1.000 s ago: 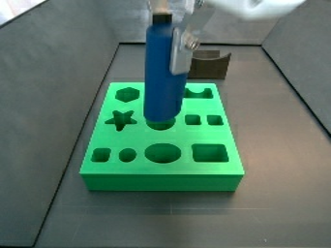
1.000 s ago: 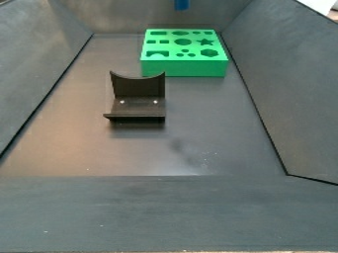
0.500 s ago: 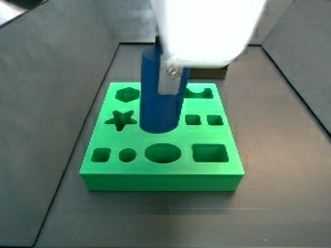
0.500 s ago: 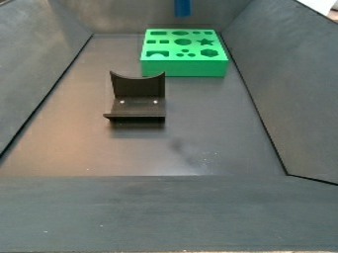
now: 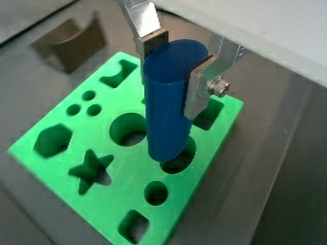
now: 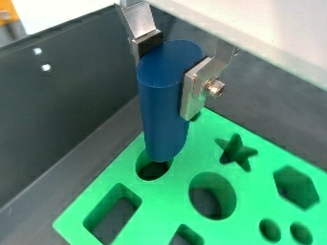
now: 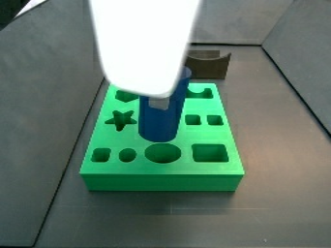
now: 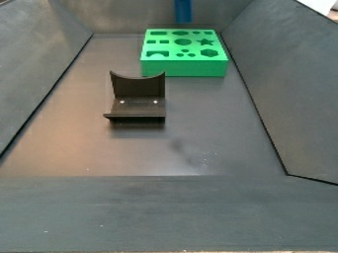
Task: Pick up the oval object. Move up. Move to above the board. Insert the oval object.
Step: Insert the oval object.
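Observation:
The oval object (image 5: 169, 100), a smooth blue peg, hangs upright with my gripper (image 5: 177, 67) shut on its upper end. One silver finger (image 5: 151, 43) presses each side. Both wrist views show this grip, with the gripper (image 6: 173, 62) on the oval object (image 6: 163, 105). The peg's lower end sits right over a dark cut-out (image 6: 151, 171) of the green board (image 6: 243, 215); I cannot tell whether it has entered. In a side view the oval object (image 7: 161, 121) stands just behind the oval hole (image 7: 162, 152) in the board (image 7: 162, 172). My blurred white arm (image 7: 142, 44) hides the gripper there.
The dark fixture stands on the floor behind the board (image 7: 211, 64), and in front of it (image 8: 136, 97) in the other side view. Dark sloping walls (image 8: 40, 89) enclose the floor. The board (image 8: 185, 49) lies at the far end, with the peg's blue (image 8: 184, 8) above it.
The arm has come toward the board's near edge and lower. The peg's lower end has come down closer to the board. The grip is unchanged.

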